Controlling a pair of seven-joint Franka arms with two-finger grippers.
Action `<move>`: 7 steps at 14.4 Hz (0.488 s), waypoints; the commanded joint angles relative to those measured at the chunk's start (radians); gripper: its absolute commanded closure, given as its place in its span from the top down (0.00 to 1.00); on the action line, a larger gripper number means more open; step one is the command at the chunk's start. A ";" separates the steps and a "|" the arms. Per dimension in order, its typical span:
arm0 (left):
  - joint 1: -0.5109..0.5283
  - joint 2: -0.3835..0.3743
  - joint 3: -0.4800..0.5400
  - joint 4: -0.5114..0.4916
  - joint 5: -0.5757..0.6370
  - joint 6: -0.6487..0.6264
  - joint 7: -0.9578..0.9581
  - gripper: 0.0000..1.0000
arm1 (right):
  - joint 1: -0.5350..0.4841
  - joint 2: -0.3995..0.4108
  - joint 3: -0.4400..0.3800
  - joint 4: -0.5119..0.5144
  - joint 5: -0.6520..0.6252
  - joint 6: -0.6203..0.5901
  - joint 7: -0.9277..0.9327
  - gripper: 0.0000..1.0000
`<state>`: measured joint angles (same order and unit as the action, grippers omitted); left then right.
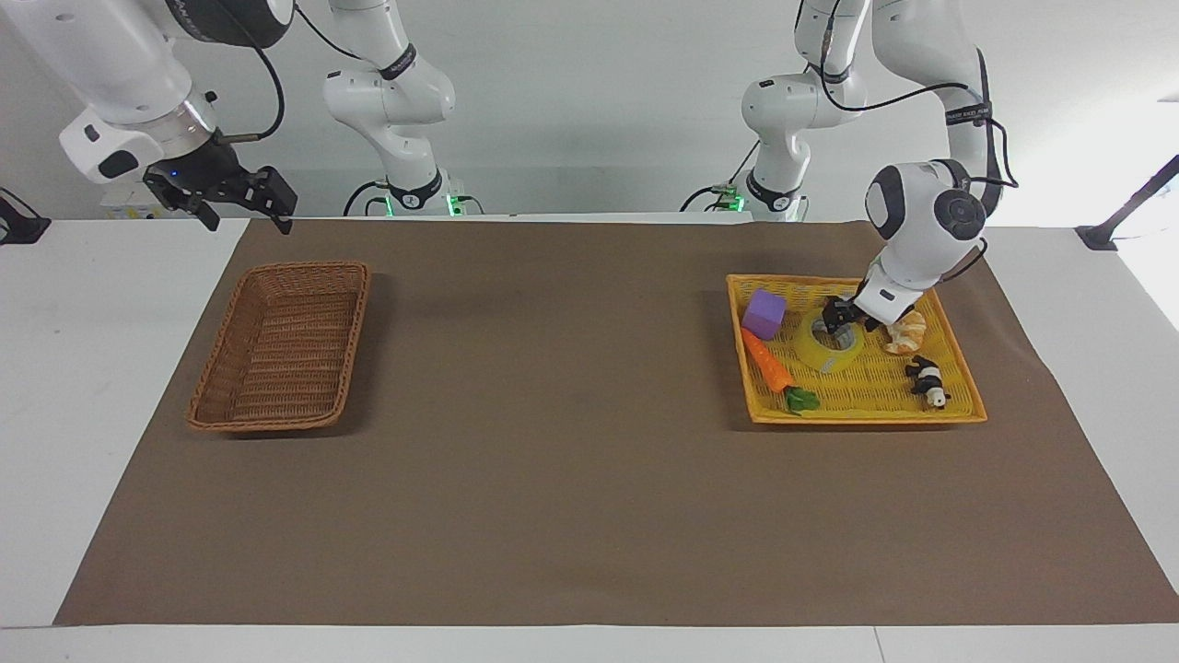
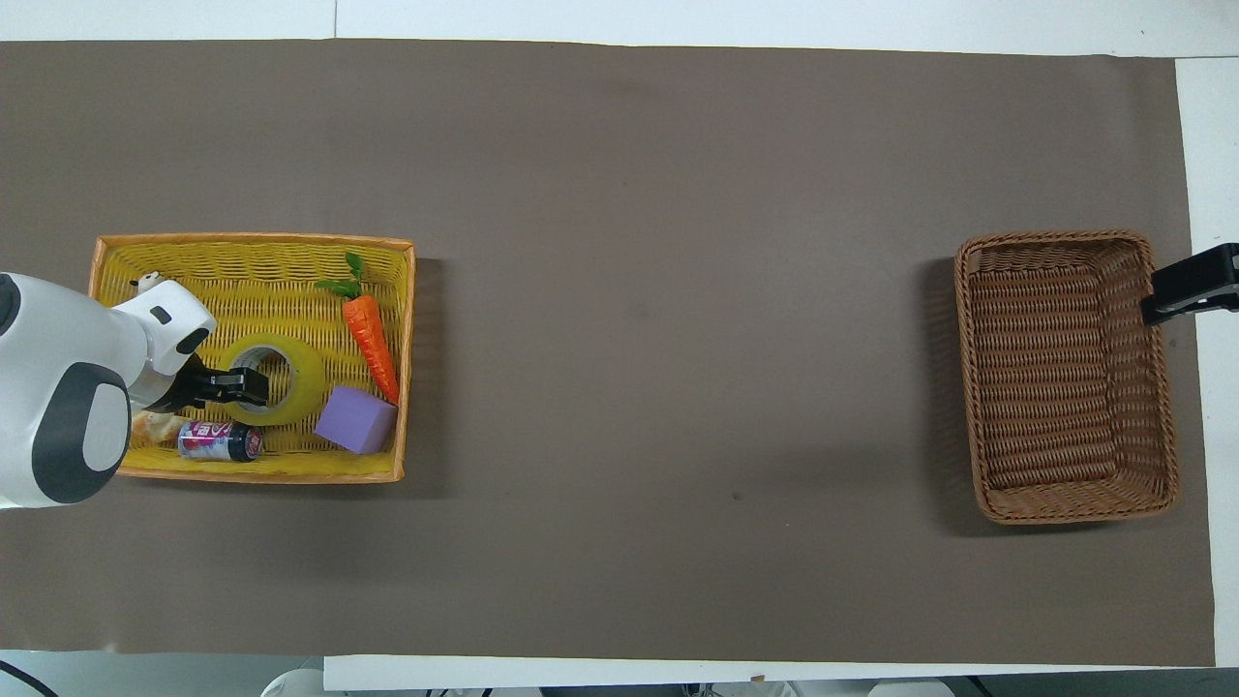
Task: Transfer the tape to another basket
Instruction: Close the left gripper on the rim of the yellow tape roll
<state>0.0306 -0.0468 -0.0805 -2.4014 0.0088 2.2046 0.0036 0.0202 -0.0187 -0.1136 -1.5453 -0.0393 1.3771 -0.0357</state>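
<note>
1. Two pincers are mine: my right pincer [image 1: 238,204] waits in the air, spread apart, over the bench edge just by the wicker basket [image 1: 282,345] at the right arm's end.
2. My left pincer [image 1: 843,319] is down at the tape [image 1: 826,344], fingers straddling its rim; whether they are clenched I cannot tell.
3. That tape lies in the yellow basket [image 1: 958,405] at the left arm's end, beside the purple cube [image 1: 764,313].

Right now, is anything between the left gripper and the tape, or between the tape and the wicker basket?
The carrot and the purple cube lie between the tape and the wicker basket. The left gripper is already at the tape in the yellow basket. The mat between it and the wicker basket is bare. The right gripper waits near that basket.
</note>
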 commanded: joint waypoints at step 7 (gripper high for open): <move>-0.014 0.027 0.007 -0.042 -0.001 0.061 0.012 0.61 | -0.003 -0.020 0.000 -0.021 0.002 -0.003 -0.016 1.00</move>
<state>0.0292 -0.0279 -0.0829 -2.4148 0.0087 2.2352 0.0038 0.0202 -0.0187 -0.1136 -1.5453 -0.0393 1.3771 -0.0357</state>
